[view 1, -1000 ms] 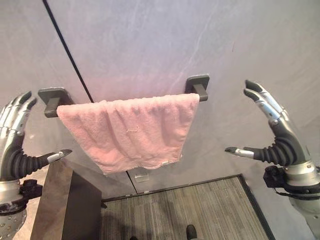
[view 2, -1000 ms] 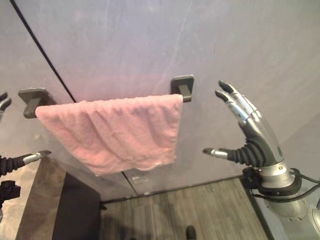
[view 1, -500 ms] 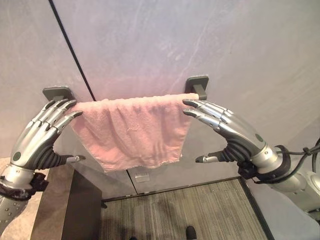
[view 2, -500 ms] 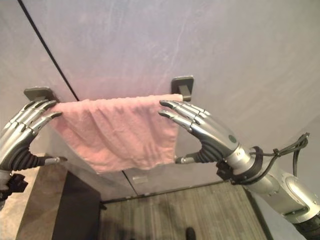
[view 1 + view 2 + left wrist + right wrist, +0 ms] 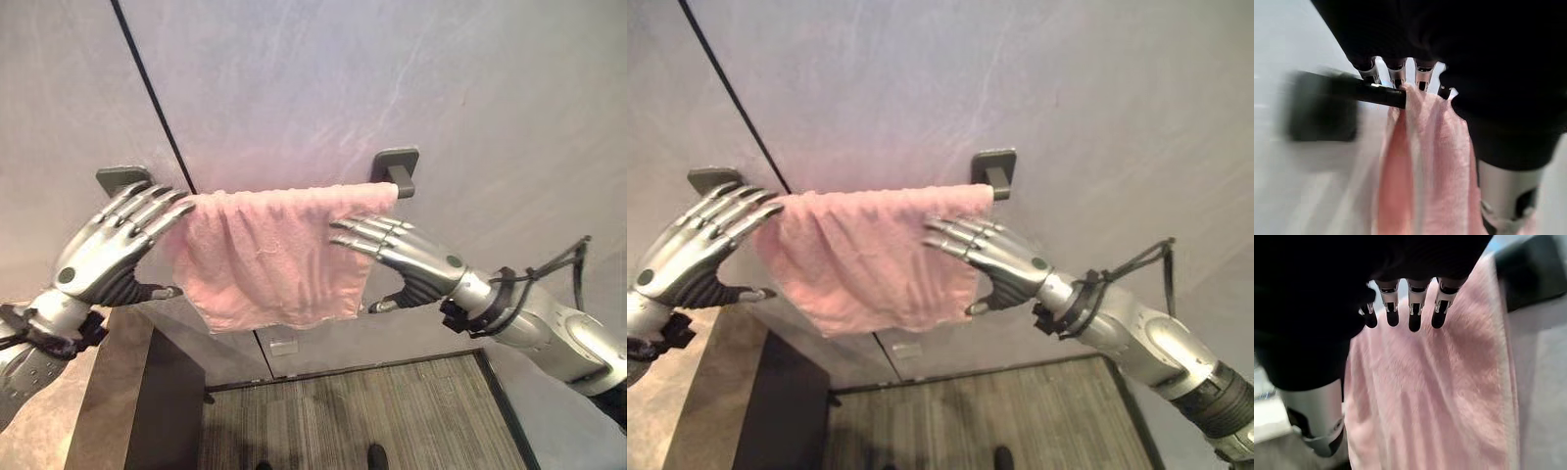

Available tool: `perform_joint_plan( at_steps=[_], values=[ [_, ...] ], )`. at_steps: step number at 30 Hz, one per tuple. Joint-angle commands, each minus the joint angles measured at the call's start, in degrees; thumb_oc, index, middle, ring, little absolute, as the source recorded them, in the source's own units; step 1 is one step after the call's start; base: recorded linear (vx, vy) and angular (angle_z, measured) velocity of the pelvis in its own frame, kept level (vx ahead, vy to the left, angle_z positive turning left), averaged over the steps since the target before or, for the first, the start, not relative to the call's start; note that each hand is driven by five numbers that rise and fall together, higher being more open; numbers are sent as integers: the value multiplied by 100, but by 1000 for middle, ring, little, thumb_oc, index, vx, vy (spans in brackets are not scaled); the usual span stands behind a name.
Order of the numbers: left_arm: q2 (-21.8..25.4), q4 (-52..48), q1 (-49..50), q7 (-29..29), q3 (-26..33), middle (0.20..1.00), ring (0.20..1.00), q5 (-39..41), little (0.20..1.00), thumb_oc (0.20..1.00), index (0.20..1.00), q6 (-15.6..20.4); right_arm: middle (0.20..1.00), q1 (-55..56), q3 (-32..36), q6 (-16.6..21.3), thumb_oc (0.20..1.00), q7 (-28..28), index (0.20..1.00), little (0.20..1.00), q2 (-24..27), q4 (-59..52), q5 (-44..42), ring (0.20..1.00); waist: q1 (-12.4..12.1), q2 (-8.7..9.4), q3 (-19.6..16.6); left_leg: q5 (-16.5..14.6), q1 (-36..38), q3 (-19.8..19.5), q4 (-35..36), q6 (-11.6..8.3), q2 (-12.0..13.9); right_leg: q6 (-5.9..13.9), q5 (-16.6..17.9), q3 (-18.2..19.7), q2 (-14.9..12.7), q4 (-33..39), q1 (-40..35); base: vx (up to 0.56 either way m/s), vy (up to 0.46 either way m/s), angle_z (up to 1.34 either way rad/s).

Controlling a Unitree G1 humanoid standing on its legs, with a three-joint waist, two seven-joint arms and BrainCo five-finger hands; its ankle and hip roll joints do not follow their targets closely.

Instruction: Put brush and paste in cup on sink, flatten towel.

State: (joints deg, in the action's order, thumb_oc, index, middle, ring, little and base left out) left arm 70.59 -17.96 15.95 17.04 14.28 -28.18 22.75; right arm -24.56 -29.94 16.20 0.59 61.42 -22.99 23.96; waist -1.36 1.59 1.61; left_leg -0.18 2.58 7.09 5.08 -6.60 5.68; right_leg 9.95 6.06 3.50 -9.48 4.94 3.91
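Left eye view: both flat hands (image 5: 103,257) (image 5: 411,257) press unlabelled pink towel (image 5: 269,255).

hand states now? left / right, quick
Left hand: open, straight fingers at the left end of the pink towel on the rail.
Right hand: open, straight fingers on the towel's front, holding nothing.

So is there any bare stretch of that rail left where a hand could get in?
Barely. The pink towel covers the rail almost to the right bracket. A short bare bit shows by the left bracket, but the left hand crowds it. The right hand lies over the towel's right side.
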Motion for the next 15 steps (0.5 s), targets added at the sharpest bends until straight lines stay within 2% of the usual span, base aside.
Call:
perform_joint_plan(
  at_steps=[1, 7, 8, 9, 11, 15],
  values=[
    [237, 222, 398, -530, -73, 1000, 1000, -443, 1000, 1000, 1000, 1, 1000, -315, 105, -23, 1000, -204, 1000, 1000, 118, -179, 57, 1000, 131, 87, 46, -223, 29, -27, -154, 292, -76, 147, 33, -14, -122, 6, 138, 37, 7, -4],
    [162, 202, 587, -527, 34, 1000, 1000, -367, 1000, 1000, 1000, 68, 1000, 303, 698, 224, 1000, -21, 1000, 1000, 179, -608, -373, 1000, 172, 80, 22, -232, 83, -45, -140, 287, -70, 149, -2, -40, -122, 6, 72, 24, 5, -2],
    [182, 241, 670, -491, 50, 1000, 1000, -318, 1000, 1000, 1000, 108, 1000, 605, 968, 407, 1000, 59, 1000, 1000, 287, -927, -850, 1000, 169, 90, 16, -224, 86, -51, -127, 280, -63, 153, -20, -52, -118, 6, 60, 0, 0, 0],
    [186, 238, 670, -492, 49, 1000, 1000, -316, 1000, 1000, 1000, 109, 1000, 631, 995, 406, 1000, 51, 1000, 1000, 293, -944, -864, 1000, 166, 91, 15, -223, 87, -52, -125, 280, -63, 153, -21, -54, -118, 6, 59, 0, 0, 0],
    [151, 361, 901, -425, 210, 1000, 1000, -306, 1000, 1000, 1000, 107, 1000, 1056, 1582, 496, 1000, 356, 1000, 1000, 349, -1221, -1109, 1000, 185, 96, 27, -212, 91, -51, -99, 274, -52, 162, -28, -70, -126, 6, 51, 0, 0, 0],
    [90, 455, 1072, -320, 372, 1000, 1000, -346, 1000, 1000, 1000, 69, 1000, 1250, 1925, 476, 1000, 695, 1000, 1000, 201, -1185, -908, 1000, 167, 93, 25, -211, 96, -27, -90, 275, -44, 181, -29, -76, -122, 6, 59, 0, 0, 0]
  ],
)
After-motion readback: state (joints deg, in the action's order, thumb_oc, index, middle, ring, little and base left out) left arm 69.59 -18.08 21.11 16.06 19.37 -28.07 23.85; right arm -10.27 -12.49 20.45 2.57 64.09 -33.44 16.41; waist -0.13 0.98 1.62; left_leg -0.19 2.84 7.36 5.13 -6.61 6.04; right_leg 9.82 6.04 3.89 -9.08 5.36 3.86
